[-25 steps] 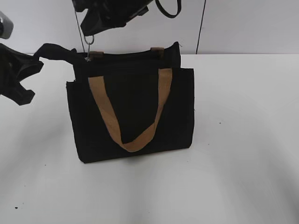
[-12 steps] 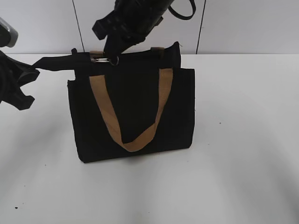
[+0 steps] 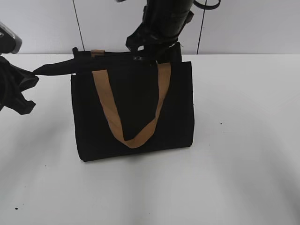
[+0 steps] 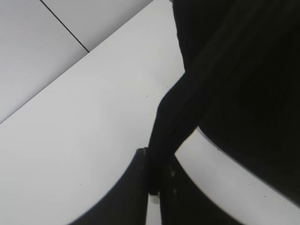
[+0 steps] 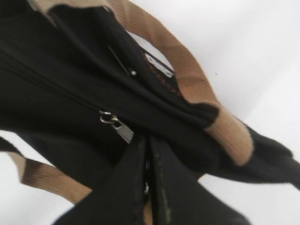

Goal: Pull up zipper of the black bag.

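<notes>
The black bag point(image 3: 131, 112) stands upright on the white table, its tan handle point(image 3: 133, 140) hanging down the front. My right gripper point(image 3: 150, 52) is over the bag's top edge, right of the middle, shut at the silvery zipper pull point(image 3: 137, 58). In the right wrist view the pull point(image 5: 119, 126) runs to the tips of the closed jaws point(image 5: 149, 150), with the closed zip line point(image 5: 47, 84) behind it. My left gripper point(image 3: 28, 79) is shut on a black fabric strip point(image 3: 54, 68) at the bag's top left corner and holds it taut point(image 4: 176, 112) between its jaws point(image 4: 157, 161).
The white table point(image 3: 243, 140) spreads around the bag. A pale wall with dark vertical seams point(image 3: 201, 28) stands behind. The second tan handle point(image 5: 187, 79) lies along the far side of the bag's top.
My right gripper has moved right along the bag's top edge, taking the zipper pull from the left end past the middle. The left gripper keeps its hold on the strip.
</notes>
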Motion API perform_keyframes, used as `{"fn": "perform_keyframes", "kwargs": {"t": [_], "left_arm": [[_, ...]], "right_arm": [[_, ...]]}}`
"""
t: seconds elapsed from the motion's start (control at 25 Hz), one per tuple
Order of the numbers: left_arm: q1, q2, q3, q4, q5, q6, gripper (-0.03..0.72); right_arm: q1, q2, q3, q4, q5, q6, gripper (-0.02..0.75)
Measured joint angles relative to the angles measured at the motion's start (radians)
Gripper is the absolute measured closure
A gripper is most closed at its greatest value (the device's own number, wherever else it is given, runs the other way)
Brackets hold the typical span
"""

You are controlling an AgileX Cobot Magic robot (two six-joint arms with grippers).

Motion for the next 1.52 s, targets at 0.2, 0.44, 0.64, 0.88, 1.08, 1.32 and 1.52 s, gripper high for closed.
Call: {"fn": "perform_keyframes", "kwargs": {"t": [0.2,0.44,0.64,0.88,1.08,1.32,1.52], "left_arm": [[0.000,0.000,-0.001,0.000,-0.002,0.000,0.656],[-0.005,0.000,-0.001,0.000,-0.014,0.000,0.656],[-0.004,0.000,-0.001,-0.067,0.003,0.000,0.634],[-0.006,0.000,-0.001,-0.293,0.089,0.000,0.204],[-0.046,0.001,-0.001,-0.566,0.417,0.022,0.142],[-0.075,-0.001,-0.009,-1.075,0.897,0.453,0.226],[-0.075,-0.076,-0.045,-1.208,1.198,0.540,0.251]], "right_arm": [[-0.028,-0.024,0.000,-0.120,0.028,0.055,0.751],[-0.056,-0.048,0.000,-0.157,0.057,0.064,0.751],[-0.065,-0.056,0.000,-0.096,0.076,0.067,0.645],[-0.071,-0.076,0.000,0.035,0.081,0.002,0.181],[-0.071,-0.143,0.000,0.055,0.094,-0.002,0.150],[-0.071,-0.246,0.028,0.052,0.104,0.042,0.151],[-0.071,-0.467,0.243,0.051,0.103,0.083,0.172]]}}
